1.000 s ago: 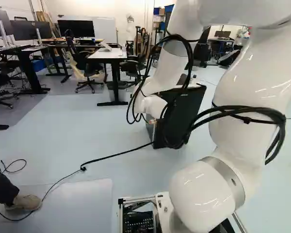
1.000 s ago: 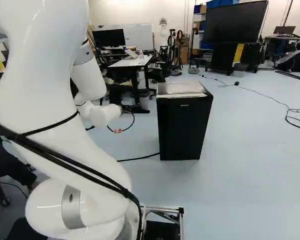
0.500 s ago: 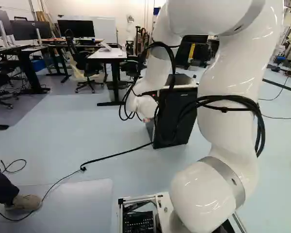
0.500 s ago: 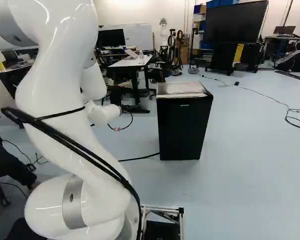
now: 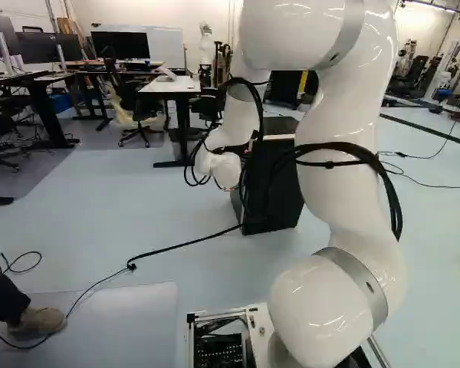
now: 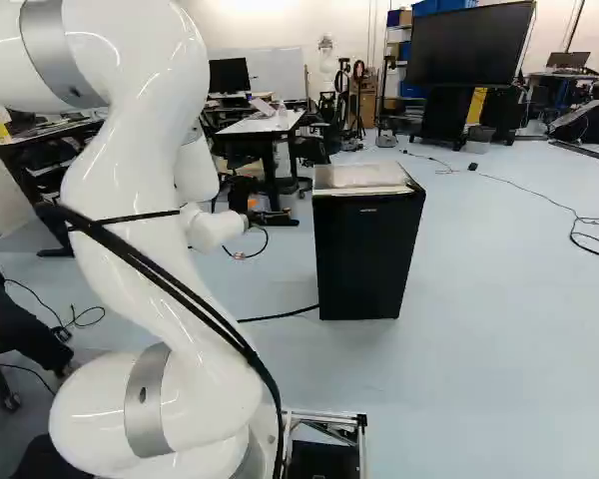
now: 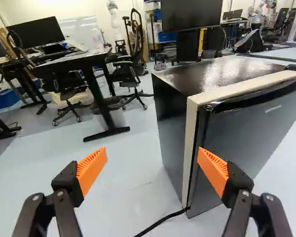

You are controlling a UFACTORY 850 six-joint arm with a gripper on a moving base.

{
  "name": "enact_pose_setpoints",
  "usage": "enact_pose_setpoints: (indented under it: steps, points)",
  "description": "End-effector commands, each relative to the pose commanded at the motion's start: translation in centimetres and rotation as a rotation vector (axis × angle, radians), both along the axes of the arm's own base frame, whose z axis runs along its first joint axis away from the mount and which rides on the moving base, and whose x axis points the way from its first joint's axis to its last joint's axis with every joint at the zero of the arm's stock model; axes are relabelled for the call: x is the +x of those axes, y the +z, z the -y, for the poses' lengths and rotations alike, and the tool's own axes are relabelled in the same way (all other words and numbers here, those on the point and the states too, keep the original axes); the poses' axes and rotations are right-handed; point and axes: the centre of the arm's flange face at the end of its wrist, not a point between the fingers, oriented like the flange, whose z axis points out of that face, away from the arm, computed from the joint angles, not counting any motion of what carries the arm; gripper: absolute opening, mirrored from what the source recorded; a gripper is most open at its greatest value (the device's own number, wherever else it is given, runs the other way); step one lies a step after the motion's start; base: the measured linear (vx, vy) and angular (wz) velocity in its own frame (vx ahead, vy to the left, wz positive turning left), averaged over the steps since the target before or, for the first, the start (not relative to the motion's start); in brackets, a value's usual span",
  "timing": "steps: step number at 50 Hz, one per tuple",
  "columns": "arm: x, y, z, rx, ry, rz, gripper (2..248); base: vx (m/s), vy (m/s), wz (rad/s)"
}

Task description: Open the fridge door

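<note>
Fridge stands on pale, glossy floor ahead of the fingers, which are spread wide; beyond, the room holds a desk, office chairs and a large black screen.

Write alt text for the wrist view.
A black fridge, its door closed, stands ahead of the open, orange-padded claw. A black cable runs over the floor by its foot; a desk and office chairs stand beyond.

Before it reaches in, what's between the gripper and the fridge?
Nothing shows between the open gripper and the fridge in the wrist view; lower down, a black cable runs along the floor from the fridge's foot.
</note>
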Motion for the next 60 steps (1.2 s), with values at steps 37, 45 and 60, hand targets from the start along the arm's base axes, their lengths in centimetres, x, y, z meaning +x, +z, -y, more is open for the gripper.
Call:
enact_pose_setpoints:
  steps: [37, 45, 60]
  points:
    - [3.2, -3.9, 1.3, -0.023, -0.218, 0.068, 247, 0.000, 0.000, 0.000]
    - [3.9, -4.3, 1.6, -0.027, -0.263, 0.086, 247, 0.000, 0.000, 0.000]
    - [5.2, -4.5, 2.0, -0.025, -0.333, 0.120, 247, 0.000, 0.000, 0.000]
